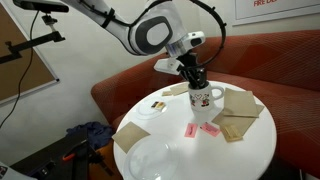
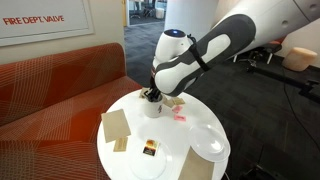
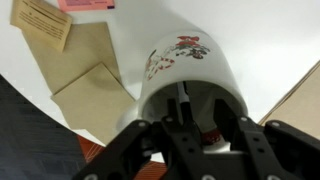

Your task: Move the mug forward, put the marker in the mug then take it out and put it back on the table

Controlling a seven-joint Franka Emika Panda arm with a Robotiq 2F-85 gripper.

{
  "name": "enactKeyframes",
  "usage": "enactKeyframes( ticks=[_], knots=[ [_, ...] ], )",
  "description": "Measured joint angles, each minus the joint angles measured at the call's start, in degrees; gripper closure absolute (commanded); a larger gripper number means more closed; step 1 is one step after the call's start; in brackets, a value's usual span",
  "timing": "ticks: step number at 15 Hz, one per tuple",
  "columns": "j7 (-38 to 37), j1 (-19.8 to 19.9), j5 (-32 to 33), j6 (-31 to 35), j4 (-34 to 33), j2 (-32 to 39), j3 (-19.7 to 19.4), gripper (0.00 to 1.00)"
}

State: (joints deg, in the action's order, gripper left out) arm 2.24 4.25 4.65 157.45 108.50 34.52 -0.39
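One marker (image 3: 184, 100) stands inside the mug (image 3: 190, 65), directly under your claw (image 3: 200, 120). Whether the claw clamps the marker or stands apart cannot be told.

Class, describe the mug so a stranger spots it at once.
On the round white-topped table before the red sofa, look under the robot arm. There stands a large white ceramic mug. Unlike the flat brown napkins and pink packets nearby, it is tall with a red-and-dark print.
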Motion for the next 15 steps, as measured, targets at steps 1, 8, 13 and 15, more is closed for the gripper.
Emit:
enactKeyframes(
  ticks=[1,8,13,15],
  knots=[
    [0.00,0.00,0.00,0.00,-0.07,0.06,-0.01,0.84],
    [0.02,0.01,0.00,0.03,-0.65,0.63,-0.02,1.00],
    [0.02,-0.16,0.10,0.17,-0.64,0.28,-0.03,1.00],
    [0.02,-0.41,0.30,0.84,-0.15,-0.74,-0.03,1.00]
  ],
)
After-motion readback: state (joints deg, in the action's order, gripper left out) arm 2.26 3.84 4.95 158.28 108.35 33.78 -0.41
